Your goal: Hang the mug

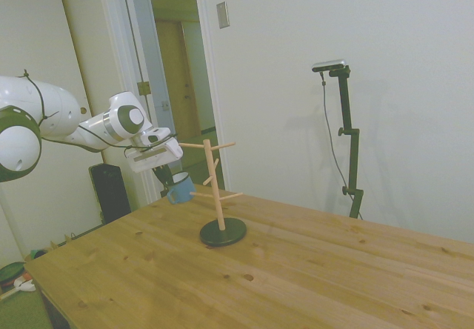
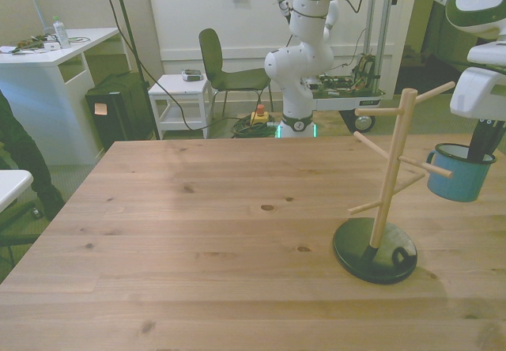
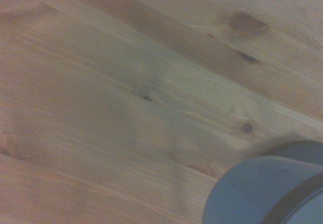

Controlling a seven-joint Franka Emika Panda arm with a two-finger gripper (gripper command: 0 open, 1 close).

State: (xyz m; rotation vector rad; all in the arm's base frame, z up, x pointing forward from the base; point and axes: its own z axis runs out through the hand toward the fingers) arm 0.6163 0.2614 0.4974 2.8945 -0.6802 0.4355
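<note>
Wooden counter (image 2: 198, 232) carries a peg mug tree (image 2: 387, 201) (dark round base). Beside its pegs, the fingers (image 2: 482, 149) grip the light-blue mug (image 2: 457, 175) by its rim, held aloft.

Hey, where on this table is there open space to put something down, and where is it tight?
Most of the table is bare: the whole stretch from the front view's left edge to the mug tree holds nothing. It is crowded only at the front view's right, where the gripper holds the mug in the air beside the tree's pegs.
</note>
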